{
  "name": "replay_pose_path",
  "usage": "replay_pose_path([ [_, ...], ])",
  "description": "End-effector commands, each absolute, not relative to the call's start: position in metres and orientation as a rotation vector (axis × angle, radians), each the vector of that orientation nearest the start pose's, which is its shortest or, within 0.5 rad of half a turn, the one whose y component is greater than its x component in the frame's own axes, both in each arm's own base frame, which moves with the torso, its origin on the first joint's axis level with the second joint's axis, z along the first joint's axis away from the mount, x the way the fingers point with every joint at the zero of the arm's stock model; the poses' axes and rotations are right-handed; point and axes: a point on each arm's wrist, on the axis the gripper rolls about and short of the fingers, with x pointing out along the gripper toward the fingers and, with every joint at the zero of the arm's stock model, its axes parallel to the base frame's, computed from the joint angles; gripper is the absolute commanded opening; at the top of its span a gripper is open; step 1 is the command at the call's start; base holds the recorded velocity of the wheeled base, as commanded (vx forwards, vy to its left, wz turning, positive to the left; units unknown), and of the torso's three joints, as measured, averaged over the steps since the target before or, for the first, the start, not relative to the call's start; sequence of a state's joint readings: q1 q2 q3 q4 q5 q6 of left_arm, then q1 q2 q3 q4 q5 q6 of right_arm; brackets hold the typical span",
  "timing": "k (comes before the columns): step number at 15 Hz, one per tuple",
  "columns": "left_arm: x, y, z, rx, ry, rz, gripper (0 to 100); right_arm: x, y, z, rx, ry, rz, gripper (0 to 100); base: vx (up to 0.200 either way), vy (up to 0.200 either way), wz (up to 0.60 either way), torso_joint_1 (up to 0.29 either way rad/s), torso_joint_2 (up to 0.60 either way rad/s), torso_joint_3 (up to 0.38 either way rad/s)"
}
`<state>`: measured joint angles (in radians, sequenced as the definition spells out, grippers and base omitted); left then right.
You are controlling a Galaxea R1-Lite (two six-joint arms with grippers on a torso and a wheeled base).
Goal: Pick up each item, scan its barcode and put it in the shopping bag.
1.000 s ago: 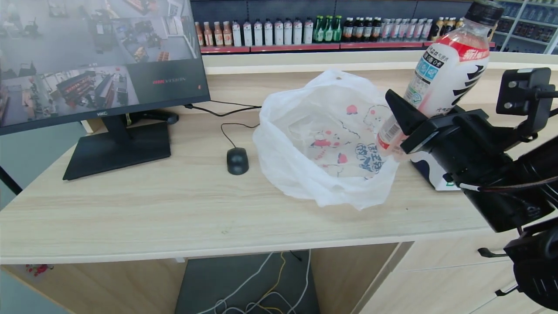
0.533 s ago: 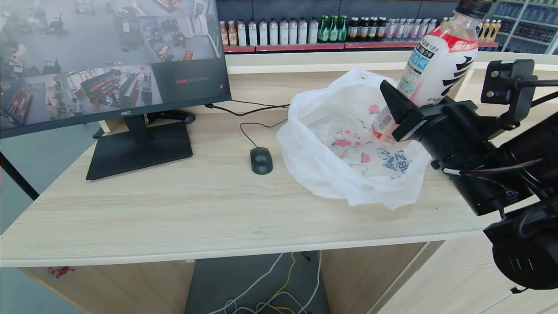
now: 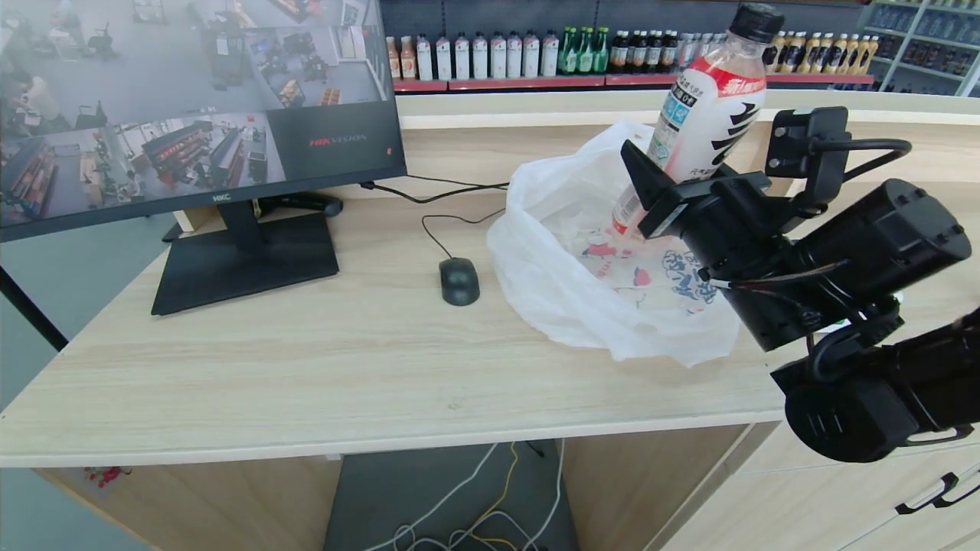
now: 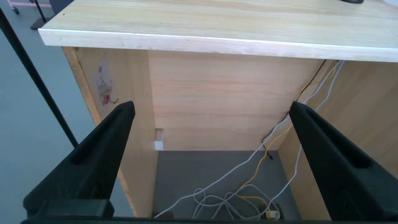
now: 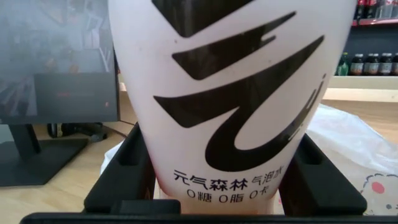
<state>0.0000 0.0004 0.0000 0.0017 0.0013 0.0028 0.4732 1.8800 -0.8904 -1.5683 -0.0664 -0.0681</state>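
A pale pink drink bottle (image 3: pixel 700 107) with a black cap, red band and black brush strokes stands tilted in my right gripper (image 3: pixel 664 205), which is shut on its lower part. The bottle's base hangs over the open mouth of the white printed shopping bag (image 3: pixel 605 260) on the wooden counter. From the right wrist the bottle (image 5: pixel 233 93) sits close up between the black fingers (image 5: pixel 121 180). My left gripper (image 4: pixel 208 168) is open in front of the counter, with nothing between its fingers.
A monitor (image 3: pixel 191 99) on a black stand, a black mouse (image 3: pixel 459 282) and its cable lie left of the bag. The counter (image 3: pixel 306 367) has bare wood in front. A raised ledge and drink shelves run behind. Cables (image 4: pixel 249 186) hang under the counter.
My right gripper has carried the bottle left, from beside the bag to above its opening. The head camera shifted between the earliest frame and the later ones.
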Motion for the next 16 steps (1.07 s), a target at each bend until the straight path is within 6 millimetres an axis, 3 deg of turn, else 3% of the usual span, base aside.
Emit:
replay_pose_path([
  [1, -0.023, 0.000, 0.075, 0.003, 0.002, 0.002, 100, 0.320, 0.157, 0.221, 0.092, -0.542, 0.368, 0, 0.000, 0.000, 0.00, 0.000, 0.00, 0.000],
  [5, -0.023, 0.000, 0.075, 0.003, 0.002, 0.002, 100, 0.335, 0.163, 0.207, 0.084, -0.518, 0.365, 0, 0.000, 0.000, 0.00, 0.000, 0.00, 0.000],
  [10, -0.023, 0.000, 0.075, 0.003, 0.002, 0.002, 100, 0.342, 0.186, 0.188, 0.083, -0.480, 0.412, 0, 0.000, 0.000, 0.00, 0.000, 0.00, 0.000],
  [16, -0.023, 0.000, 0.075, 0.003, 0.002, 0.002, 100, 0.346, 0.188, 0.175, 0.070, -0.447, 0.412, 0, 0.000, 0.000, 0.00, 0.000, 0.00, 0.000],
])
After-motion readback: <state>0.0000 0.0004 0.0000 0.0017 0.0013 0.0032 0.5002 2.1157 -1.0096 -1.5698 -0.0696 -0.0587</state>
